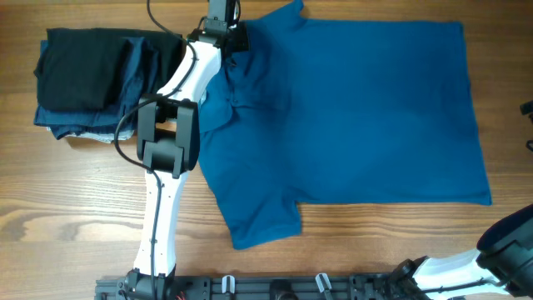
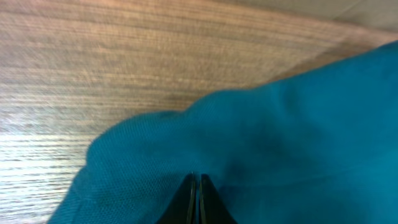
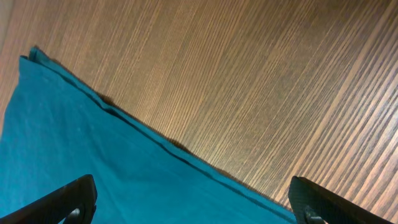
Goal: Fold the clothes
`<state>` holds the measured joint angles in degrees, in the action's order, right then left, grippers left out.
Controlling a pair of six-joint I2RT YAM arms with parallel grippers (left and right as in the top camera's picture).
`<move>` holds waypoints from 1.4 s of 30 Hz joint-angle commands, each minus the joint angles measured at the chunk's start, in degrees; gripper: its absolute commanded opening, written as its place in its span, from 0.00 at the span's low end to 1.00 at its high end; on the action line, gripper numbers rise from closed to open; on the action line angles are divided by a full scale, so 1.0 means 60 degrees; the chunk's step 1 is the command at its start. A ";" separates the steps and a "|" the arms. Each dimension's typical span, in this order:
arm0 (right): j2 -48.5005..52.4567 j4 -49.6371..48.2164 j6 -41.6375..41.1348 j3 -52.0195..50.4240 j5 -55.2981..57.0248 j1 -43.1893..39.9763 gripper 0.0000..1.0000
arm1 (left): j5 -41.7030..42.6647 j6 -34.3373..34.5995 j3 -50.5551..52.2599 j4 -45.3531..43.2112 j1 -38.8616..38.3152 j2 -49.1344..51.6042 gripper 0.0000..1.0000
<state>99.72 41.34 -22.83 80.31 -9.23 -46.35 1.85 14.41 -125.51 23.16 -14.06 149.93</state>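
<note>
Left gripper [image 2: 196, 186]: fingers closed tight, tips together, with blue fabric humped up around them; it reads as a pinch on the cloth. From overhead this gripper sits at the far edge of the polo shirt [image 1: 366, 108], by the shoulder just beyond the collar [image 1: 223, 93]. The left arm [image 1: 166, 158] reaches from the near rail across the shirt's left side.

Right gripper [image 3: 199, 211]: jaws spread wide, nothing between them. Its fingers [image 3: 62, 205] show only in the lower corners of the wrist view, above the shirt's hem [image 3: 155, 140], with bare wood past it.

Polo shirt: spread flat on the wooden table [image 1: 383, 242], centre to right of the scene. The collar points left and the hem lies at the right. The near sleeve [image 1: 258, 221] sticks out toward the near edge. The body lies smooth, with light rumpling around the collar.

Far left: a stack of folded dark garments [image 1: 83, 75], black on top of navy, just beside the collar end. Whether it touches the shirt I cannot tell.
</note>
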 commanded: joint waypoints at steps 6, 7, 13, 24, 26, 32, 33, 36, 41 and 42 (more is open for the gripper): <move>-0.0098 0.0000 0.0025 0.0113 -0.0117 -0.0066 1.00 | 0.0157 -0.0113 -0.0029 0.0382 -0.0007 0.0233 0.04; -0.0098 0.0000 0.0029 0.0113 -0.0117 -0.0066 1.00 | 0.0153 -0.0087 -0.0029 0.0565 -0.0011 0.0244 0.04; -0.0098 0.0000 0.0025 0.0113 -0.0117 -0.0066 1.00 | 0.0379 -0.0084 -0.0029 0.1800 -0.0015 0.0244 0.04; -0.0098 0.0000 0.0029 0.0113 -0.0117 -0.0066 1.00 | 0.2222 -0.0084 -0.0029 0.4200 -0.0372 -0.0390 0.04; -0.0098 0.0000 0.0033 0.0113 -0.0117 -0.0066 1.00 | 0.2222 -0.0084 -0.0033 0.4404 -0.0470 -0.0845 0.04; -0.0098 0.0000 0.0029 0.0113 -0.0117 -0.0066 1.00 | 0.1657 0.0244 -0.0033 0.4167 -0.0576 -0.3126 0.06; -0.0098 0.0000 0.0025 0.0113 -0.0117 -0.0066 1.00 | 0.1563 0.0244 -0.0033 0.4007 -0.0576 -0.3417 0.08; -0.0098 0.0000 0.0029 0.0113 -0.0117 -0.0066 1.00 | 0.1096 0.0240 -0.0033 0.3381 -0.0568 -0.4011 0.18; -0.0098 0.0000 0.0025 0.0113 -0.0117 -0.0066 1.00 | 0.0962 0.0240 -0.0029 0.2218 -0.0495 -0.3854 0.22; -0.0098 0.0000 0.0029 0.0113 -0.0117 -0.0066 1.00 | 0.0962 0.0240 -0.0029 0.2011 -0.0470 -0.3705 0.23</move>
<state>99.74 41.34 -22.83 80.31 -9.23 -46.35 9.28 15.75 -126.54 36.77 -17.58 123.81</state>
